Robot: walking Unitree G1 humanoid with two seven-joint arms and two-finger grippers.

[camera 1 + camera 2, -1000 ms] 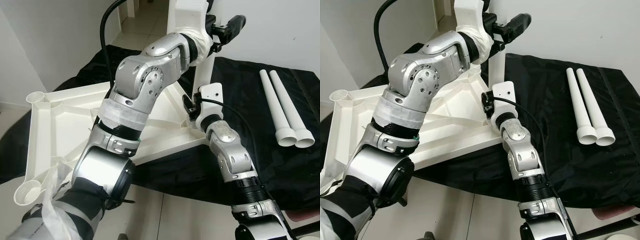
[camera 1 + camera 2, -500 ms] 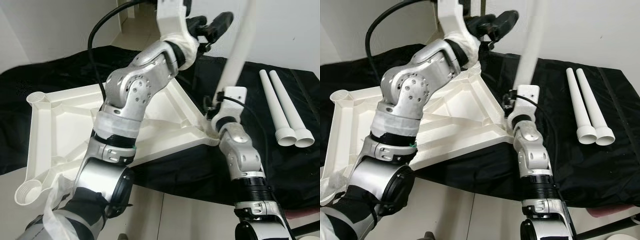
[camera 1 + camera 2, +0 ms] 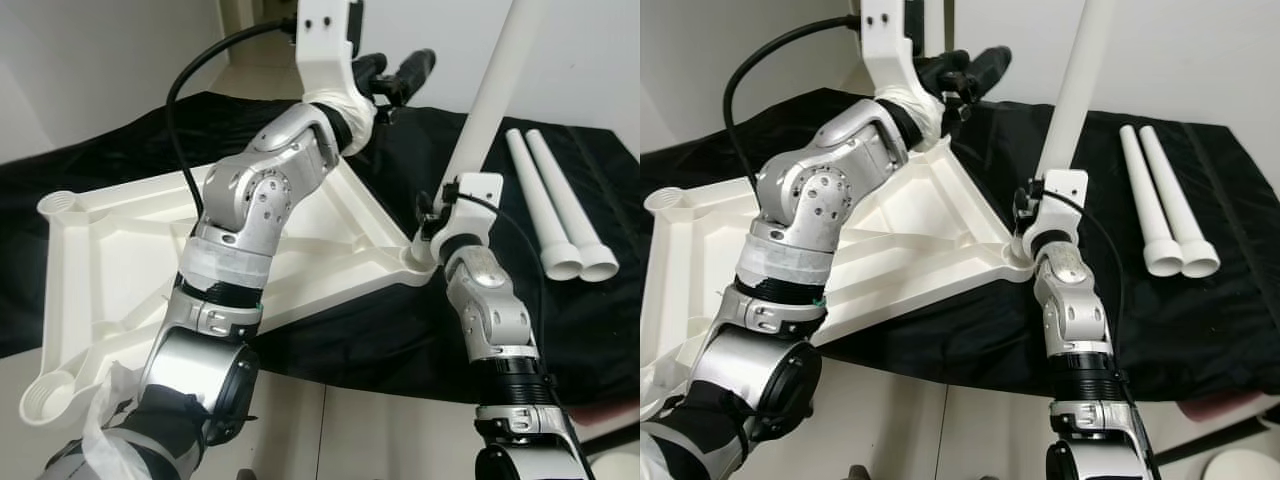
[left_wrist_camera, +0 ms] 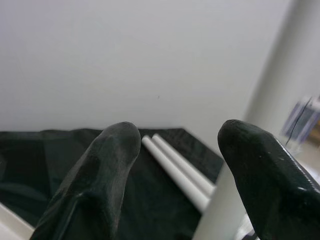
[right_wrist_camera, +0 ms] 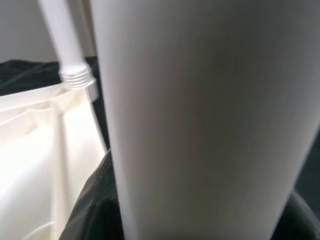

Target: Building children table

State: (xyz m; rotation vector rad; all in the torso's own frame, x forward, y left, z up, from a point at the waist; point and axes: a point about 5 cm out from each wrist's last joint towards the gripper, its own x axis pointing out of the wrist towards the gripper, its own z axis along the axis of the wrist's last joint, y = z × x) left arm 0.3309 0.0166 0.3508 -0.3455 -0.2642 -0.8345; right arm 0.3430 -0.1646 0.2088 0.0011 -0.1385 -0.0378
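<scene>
I see the white tabletop (image 3: pixel 120 250) lying upside down on black cloth (image 3: pixel 560 330), my right gripper (image 3: pixel 445 215) holding one leg (image 3: pixel 490 100) tilted at its 3 o'clock corner socket; I cannot tell its fingers' state. My left gripper (image 3: pixel 395 75) hovers with fingers apart, and I judge two spare legs (image 3: pixel 555 215) at 2 o'clock remain unfitted.

I can't read any text, label, brand, number or sign in these views. The white tabletop (image 3: pixel 120 250), the tilted leg (image 3: pixel 497 90) and the two spare legs (image 3: pixel 560 215) on the black cloth (image 3: pixel 600 320) are all plain, unmarked plastic as far as I see. Nothing legible on my arms' silver housings either.
</scene>
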